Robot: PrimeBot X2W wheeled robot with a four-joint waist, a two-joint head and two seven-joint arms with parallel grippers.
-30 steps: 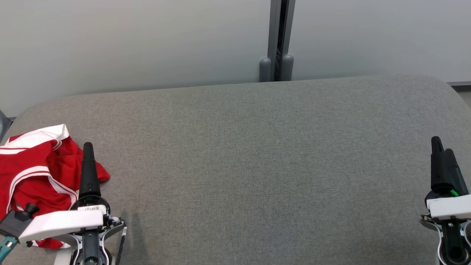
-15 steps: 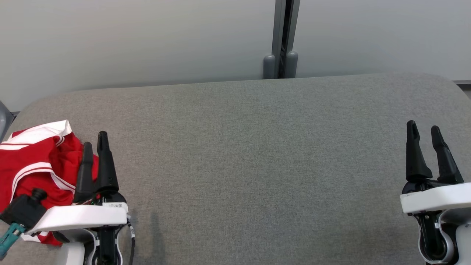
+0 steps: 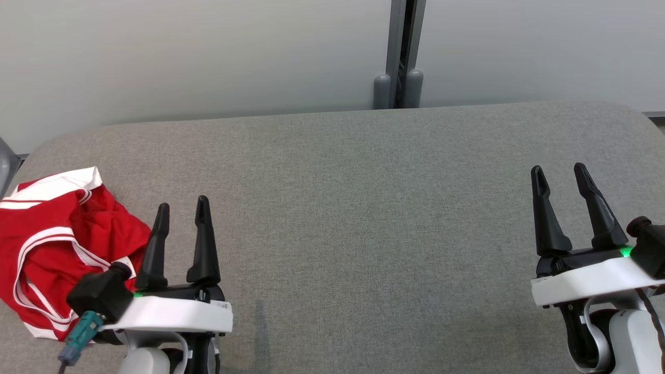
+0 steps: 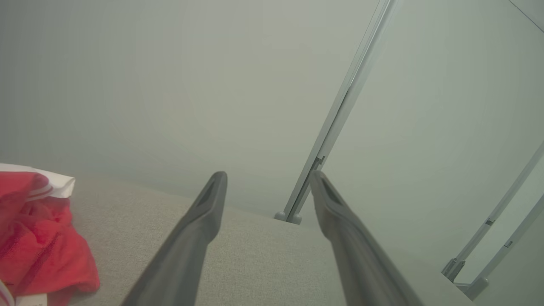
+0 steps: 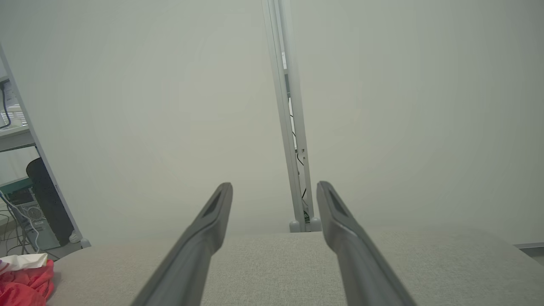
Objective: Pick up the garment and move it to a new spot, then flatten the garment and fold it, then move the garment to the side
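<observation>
A crumpled red-and-white garment point(image 3: 62, 244) lies at the grey worktop's point(image 3: 363, 208) left end. Just beside it the left hand point(image 3: 183, 202) hovers, fingers spread and empty. The right hand point(image 3: 558, 167), likewise spread, is well apart.

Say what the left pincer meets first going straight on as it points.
Probably the wall: the left pincer aims over the grey table, with the garment off to its left. Depth is unclear.

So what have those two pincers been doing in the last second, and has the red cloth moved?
Both pincers went from shut to open. The left pincer swung to the robot's right, off the edge of the red garment; the right pincer came inward. Neither holds anything. The garment stayed crumpled at the left end of the grey surface.
</observation>
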